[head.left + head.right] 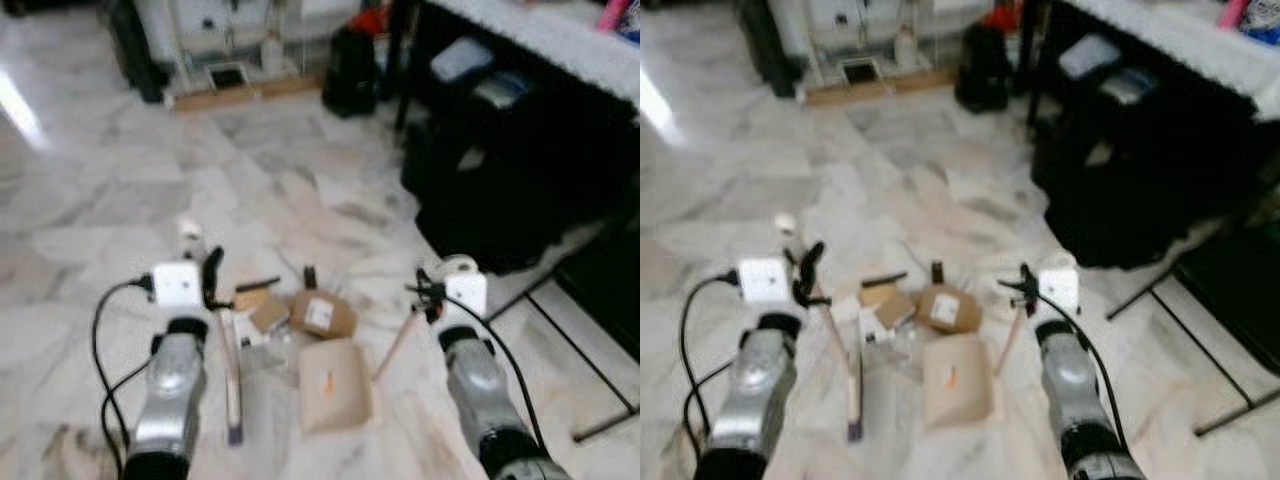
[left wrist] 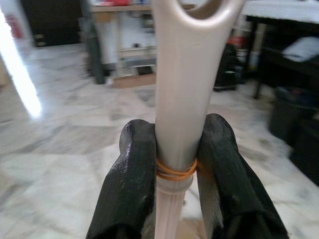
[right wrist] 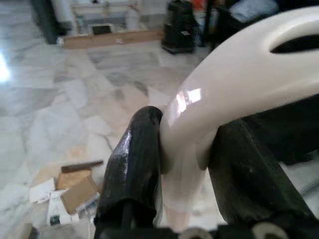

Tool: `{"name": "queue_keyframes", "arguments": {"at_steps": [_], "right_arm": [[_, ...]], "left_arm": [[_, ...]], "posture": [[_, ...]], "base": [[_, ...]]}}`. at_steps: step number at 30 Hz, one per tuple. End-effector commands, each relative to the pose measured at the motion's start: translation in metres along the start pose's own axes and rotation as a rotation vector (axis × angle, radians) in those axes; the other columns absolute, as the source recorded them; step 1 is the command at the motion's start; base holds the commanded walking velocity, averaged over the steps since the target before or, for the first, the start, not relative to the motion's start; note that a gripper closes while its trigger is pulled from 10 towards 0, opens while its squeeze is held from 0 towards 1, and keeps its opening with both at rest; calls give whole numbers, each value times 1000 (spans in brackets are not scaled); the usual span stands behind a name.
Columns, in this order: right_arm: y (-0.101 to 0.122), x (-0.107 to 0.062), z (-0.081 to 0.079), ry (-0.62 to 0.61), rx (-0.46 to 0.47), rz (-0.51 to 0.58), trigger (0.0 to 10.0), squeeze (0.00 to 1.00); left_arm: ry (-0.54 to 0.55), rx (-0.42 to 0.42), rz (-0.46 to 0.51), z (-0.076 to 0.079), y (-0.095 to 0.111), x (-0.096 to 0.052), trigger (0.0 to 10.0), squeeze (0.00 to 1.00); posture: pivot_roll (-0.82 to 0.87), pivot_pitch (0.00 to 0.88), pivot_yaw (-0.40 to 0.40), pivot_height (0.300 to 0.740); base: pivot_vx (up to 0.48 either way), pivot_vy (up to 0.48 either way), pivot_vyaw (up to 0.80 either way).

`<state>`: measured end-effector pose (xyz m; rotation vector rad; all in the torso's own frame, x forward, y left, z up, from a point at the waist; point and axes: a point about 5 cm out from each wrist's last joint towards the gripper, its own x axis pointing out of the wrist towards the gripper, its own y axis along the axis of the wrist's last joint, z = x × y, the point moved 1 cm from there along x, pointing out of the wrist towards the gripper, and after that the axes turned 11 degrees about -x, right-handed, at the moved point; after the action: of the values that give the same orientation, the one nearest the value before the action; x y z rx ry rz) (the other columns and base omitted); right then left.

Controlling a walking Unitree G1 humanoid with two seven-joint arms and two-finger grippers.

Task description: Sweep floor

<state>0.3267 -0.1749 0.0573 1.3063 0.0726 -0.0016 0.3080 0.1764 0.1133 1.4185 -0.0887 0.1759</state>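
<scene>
L pincer (image 1: 212, 280) is pinching the brush handle (image 1: 231, 365); R pincer (image 1: 428, 292) is gripping the dustpan handle (image 1: 397, 345). Dustpan (image 1: 335, 385) is lying on the floor, litter pile (image 1: 290, 312) just beyond its far edge. Best approach, imo: hold the pan flat & steady w/ lip toward pile, use short strokes.

My two forearms were silver cylinders with dark cuffs, each topped by a white square wrist block. Black cables looped off both. The left gripper (image 1: 212, 275) and right gripper (image 1: 424, 290) had long, matte black fingers (image 2: 130, 184).
</scene>
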Motion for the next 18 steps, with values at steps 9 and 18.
{"name": "queue_keyframes", "arguments": {"at_steps": [9, 18], "right_arm": [[17, 7, -7, 40, -13, 73, 10000, 0], [18, 6, -9, 50, -1, 78, 10000, 0]], "left_arm": [[40, 13, 35, -11, 7, 1, 10000, 0], [49, 11, 41, -12, 8, 1, 10000, 0]], "posture": [[36, 96, -48, 740], [36, 96, -48, 740]], "base": [[284, 0, 51], [336, 0, 436]]}}
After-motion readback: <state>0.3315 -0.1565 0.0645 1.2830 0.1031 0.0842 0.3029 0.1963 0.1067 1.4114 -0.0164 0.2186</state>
